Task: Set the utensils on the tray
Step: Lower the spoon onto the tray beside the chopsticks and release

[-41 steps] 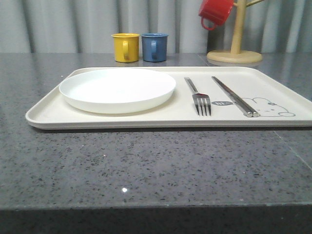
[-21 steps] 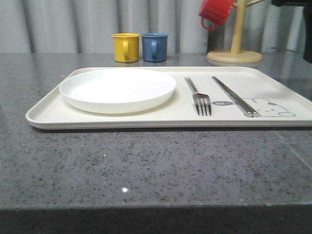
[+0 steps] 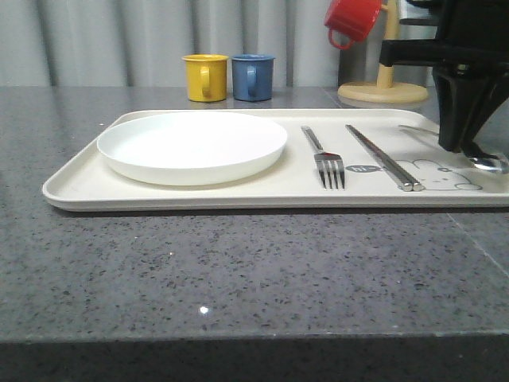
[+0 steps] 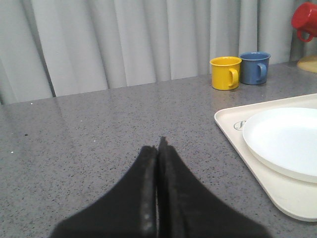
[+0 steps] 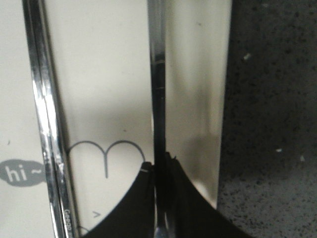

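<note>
Step in hand: setting the last utensil down. The right gripper (image 3: 471, 151) is low over the right end of the tray (image 3: 71, 185), clenched on the handle of the spoon (image 3: 487, 164). The spoon's bowl pokes out on the near side of the fingers, just above or resting on the tray surface beside the rabbit drawing (image 3: 445, 175); cannot tell if it touches. In the right wrist view the spoon handle (image 5: 157, 89) runs straight out from between the closed fingers (image 5: 133, 208), lying parallel to the chopsticks (image 5: 47, 119) and between them and the tray's right rim.

Already on the tray:
- plate (image 3: 191, 146) on the left half
- fork (image 3: 326, 159) right of the plate, tines toward the near edge
- chopsticks (image 3: 383, 157) right of the fork, paired and touching, near tips at the rabbit drawing

The left gripper (image 4: 157, 148) hangs over bare table left of the tray, fingers pressed together, holding nothing. The yellow mug (image 3: 204, 76) and blue mug (image 3: 252, 76) stand beyond the tray's far edge; the red mug (image 3: 351, 20) hangs on a wooden stand (image 3: 383, 87) at far right.

Next move, as judged: lower until the spoon lies flat, release the fingers, lift straight up. The spoon sits close to the right rim, so letting go at a tilt could roll it against the rim
</note>
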Robot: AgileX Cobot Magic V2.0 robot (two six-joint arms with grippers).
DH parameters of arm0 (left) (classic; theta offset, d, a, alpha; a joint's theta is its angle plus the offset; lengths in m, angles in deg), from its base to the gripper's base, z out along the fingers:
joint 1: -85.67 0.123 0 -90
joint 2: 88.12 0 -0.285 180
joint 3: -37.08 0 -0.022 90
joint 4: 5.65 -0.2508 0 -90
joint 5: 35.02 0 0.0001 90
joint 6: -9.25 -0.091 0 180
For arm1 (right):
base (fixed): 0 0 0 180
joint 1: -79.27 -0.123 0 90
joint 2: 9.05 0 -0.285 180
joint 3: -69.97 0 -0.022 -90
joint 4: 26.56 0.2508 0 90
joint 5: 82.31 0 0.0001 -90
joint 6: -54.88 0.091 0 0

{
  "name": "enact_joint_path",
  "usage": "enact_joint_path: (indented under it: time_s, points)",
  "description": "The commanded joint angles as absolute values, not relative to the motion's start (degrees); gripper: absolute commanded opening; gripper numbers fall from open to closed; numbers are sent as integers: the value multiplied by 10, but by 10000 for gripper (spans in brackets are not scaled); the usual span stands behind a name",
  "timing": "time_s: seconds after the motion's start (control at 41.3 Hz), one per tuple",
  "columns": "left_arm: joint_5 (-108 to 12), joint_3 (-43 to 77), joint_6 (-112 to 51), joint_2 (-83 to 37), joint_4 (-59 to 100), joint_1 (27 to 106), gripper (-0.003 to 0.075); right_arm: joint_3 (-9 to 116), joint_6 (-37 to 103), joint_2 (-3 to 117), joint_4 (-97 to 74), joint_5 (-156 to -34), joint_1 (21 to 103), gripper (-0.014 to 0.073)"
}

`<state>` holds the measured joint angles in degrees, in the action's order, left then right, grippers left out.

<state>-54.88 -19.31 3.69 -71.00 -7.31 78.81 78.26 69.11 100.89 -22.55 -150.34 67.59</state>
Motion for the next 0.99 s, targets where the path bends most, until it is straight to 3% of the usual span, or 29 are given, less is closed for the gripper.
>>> enact_joint_path:
  time_s: [0.0, 0.121, 0.363, 0.702, 0.968]
  points:
    - [-499, -177, 41, -704, -70, 788, -19, 799, 694, 986, -221, -1485, 677, -48]
    - [-499, -177, 41, -704, -69, 788, -19, 799, 694, 986, -221, -1479, 677, -41]
    - [-499, -177, 41, -704, -69, 788, -19, 799, 694, 995, -209, -1478, 677, 108]
    - [-499, -177, 41, -704, -69, 788, -19, 799, 694, 995, -209, -1479, 677, 241]
    - [-499, -177, 41, -704, -69, 788, -19, 807, 690, 958, -223, -1484, 677, 256]
